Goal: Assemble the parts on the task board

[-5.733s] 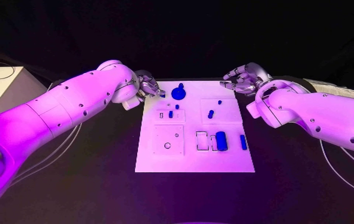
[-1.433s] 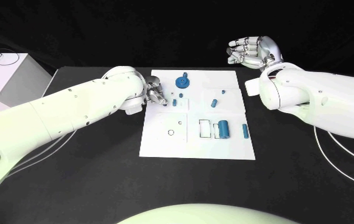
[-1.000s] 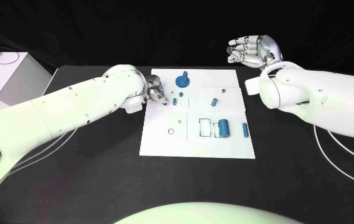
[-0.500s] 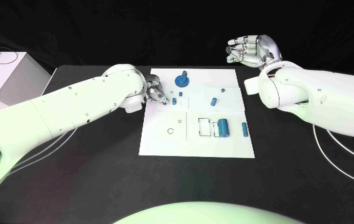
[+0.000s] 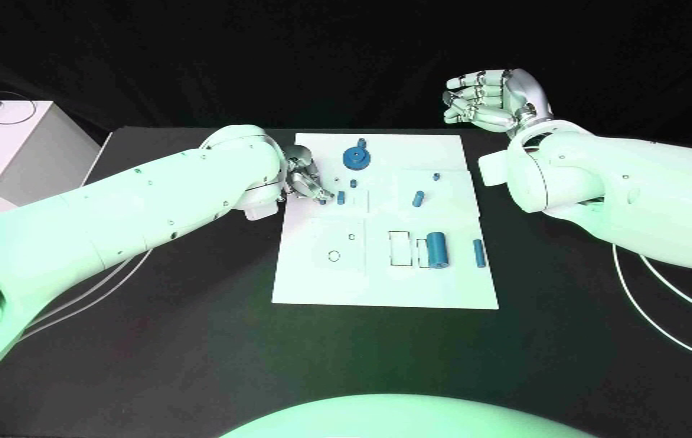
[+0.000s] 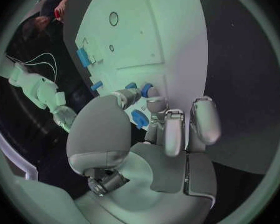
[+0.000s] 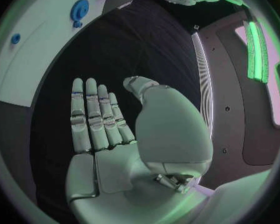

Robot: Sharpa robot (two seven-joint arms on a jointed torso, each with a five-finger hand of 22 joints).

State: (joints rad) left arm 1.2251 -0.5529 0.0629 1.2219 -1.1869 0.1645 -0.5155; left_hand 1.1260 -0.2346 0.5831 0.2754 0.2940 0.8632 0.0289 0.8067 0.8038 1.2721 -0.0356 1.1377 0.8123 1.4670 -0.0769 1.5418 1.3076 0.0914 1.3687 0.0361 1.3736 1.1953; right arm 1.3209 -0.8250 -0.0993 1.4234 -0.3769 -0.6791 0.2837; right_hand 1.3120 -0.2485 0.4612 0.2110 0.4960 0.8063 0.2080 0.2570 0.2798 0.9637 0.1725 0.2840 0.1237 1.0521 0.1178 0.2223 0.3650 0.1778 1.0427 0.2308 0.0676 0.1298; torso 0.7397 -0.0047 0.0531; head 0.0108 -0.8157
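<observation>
The white task board [image 5: 382, 288] lies in the middle of the table. My left hand [image 5: 303, 184] hangs over its left edge. In the left wrist view my thumb and a finger pinch a small blue peg [image 6: 146, 90]. That peg [image 5: 340, 198] stands in the board's left half, with a second peg [image 5: 353, 184] just to the right of it. Further parts are a blue gear [image 5: 355, 161], a peg [image 5: 418, 198], a thick cylinder [image 5: 437, 251] and a thin pin [image 5: 477, 253]. My right hand [image 5: 488, 98] is raised beyond the far right corner, its fingers [image 7: 93, 114] straight and holding nothing.
A white box [image 5: 29, 143] stands at the table's far left. The board has a round hole [image 5: 333, 255] and a rectangular slot [image 5: 398, 249] in its near half. Black table [image 5: 173, 338] lies all round the board.
Since the oldest frame my right hand has lifted away from the board's far right corner. My left hand has moved the small blue peg nearer to the second peg and has stayed there for the last second.
</observation>
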